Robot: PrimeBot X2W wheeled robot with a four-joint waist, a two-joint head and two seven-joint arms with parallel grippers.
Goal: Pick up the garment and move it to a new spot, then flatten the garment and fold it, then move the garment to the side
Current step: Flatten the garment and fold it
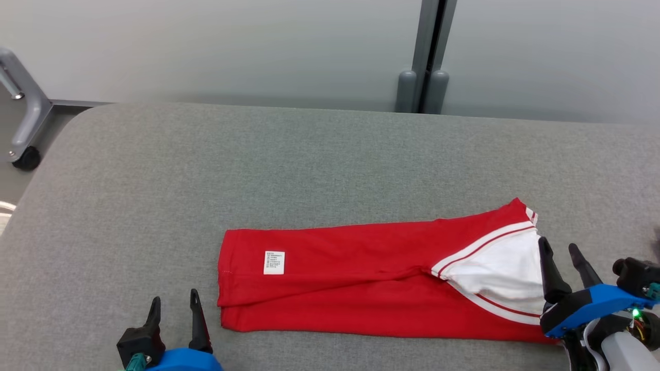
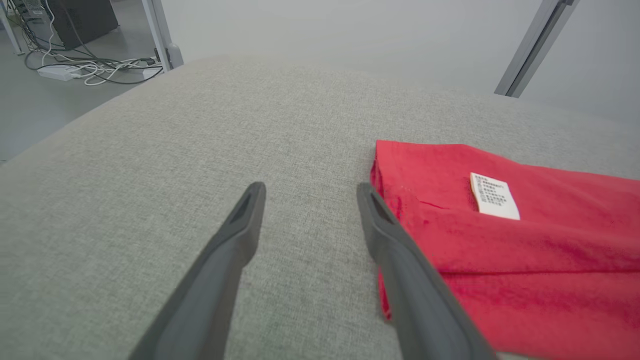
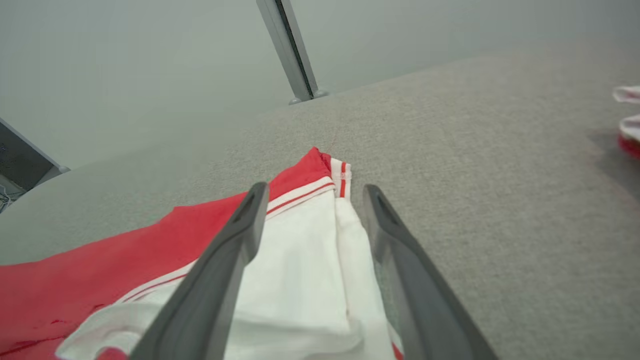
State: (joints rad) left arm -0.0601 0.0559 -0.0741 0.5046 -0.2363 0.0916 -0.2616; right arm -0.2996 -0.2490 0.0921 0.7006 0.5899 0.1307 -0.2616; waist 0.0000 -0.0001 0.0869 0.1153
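Note:
A red garment [image 1: 361, 278] with a white, red-striped panel lies folded into a long band on the grey padded table [image 1: 258, 165]. A white care label [image 1: 274, 262] shows near its left end. My left gripper [image 1: 174, 304] stands open just left of that end, its right finger [image 2: 395, 250] beside the fabric edge [image 2: 450, 240]. My right gripper [image 1: 559, 251] is open at the garment's right end. In the right wrist view its fingertips [image 3: 312, 192] straddle the white panel [image 3: 310, 265] near the striped corner. Nothing is held.
A grey metal frame with a caster [image 1: 23, 123] stands off the table's far left corner. A grey post [image 1: 425, 56] rises behind the table. Cables [image 2: 95, 67] lie on the floor. Another red and white piece [image 3: 629, 120] lies at the right edge of the right wrist view.

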